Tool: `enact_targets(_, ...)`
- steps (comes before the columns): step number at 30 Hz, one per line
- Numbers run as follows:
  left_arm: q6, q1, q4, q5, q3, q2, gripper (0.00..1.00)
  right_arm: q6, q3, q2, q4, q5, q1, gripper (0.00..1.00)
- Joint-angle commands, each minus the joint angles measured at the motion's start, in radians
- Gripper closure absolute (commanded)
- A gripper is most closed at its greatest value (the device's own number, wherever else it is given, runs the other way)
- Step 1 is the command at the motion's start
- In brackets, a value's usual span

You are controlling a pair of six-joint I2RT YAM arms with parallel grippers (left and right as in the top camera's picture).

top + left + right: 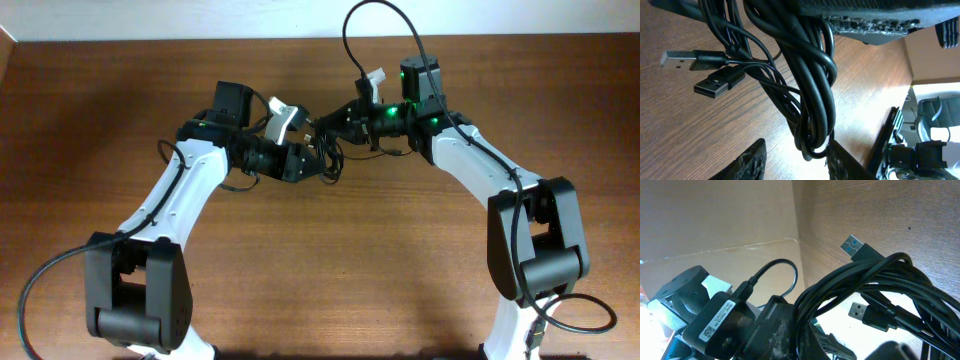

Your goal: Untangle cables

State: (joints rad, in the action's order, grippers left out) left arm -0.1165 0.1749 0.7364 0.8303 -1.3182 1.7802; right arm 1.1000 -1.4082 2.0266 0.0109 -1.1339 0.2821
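The knotted bundle of thin black cables (812,100) is clamped by the right gripper (338,130) (left gripper (796,165) parted around its loop), nothing yet untangled.

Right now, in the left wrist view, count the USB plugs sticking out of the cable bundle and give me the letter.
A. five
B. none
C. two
C: an upper plug and a lower plug jut out to the left of the cables, one above the other, and no other plug shows in that view.
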Motion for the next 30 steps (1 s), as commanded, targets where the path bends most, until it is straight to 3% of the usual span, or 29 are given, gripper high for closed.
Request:
enact_targets(1, -0.058, 0.028, -0.011, -0.001, 0.008, -0.006, 0.58, 0.017, -0.013, -0.002, 0.016, 0.01, -0.005, 0.96)
enact_targets(7, -0.058, 0.086, -0.027, -0.08, 0.008, -0.006, 0.53, 0.02, -0.013, -0.002, 0.017, 0.019, -0.005, 0.96)
enact_targets(10, -0.058, 0.087, -0.032, -0.102, 0.008, -0.006, 0.55, 0.02, -0.013, -0.002, 0.018, 0.019, -0.005, 0.96)
enact_targets(15, -0.058, 0.087, -0.034, -0.147, 0.008, -0.006, 0.77, 0.02, -0.013, -0.002, 0.018, 0.02, -0.005, 0.96)
enact_targets(18, -0.058, 0.087, -0.034, -0.147, 0.009, -0.006, 0.99, 0.019, -0.013, -0.002, 0.018, 0.021, -0.005, 0.96)
enact_targets(24, -0.057, 0.084, -0.025, -0.147, 0.008, -0.006, 1.0, -0.082, -0.01, -0.002, -0.023, 0.104, -0.039, 0.96)
enact_targets(30, -0.057, 0.079, -0.025, -0.147, 0.008, -0.006, 1.0, -0.301, -0.009, -0.002, -0.312, 0.235, -0.056, 0.96)
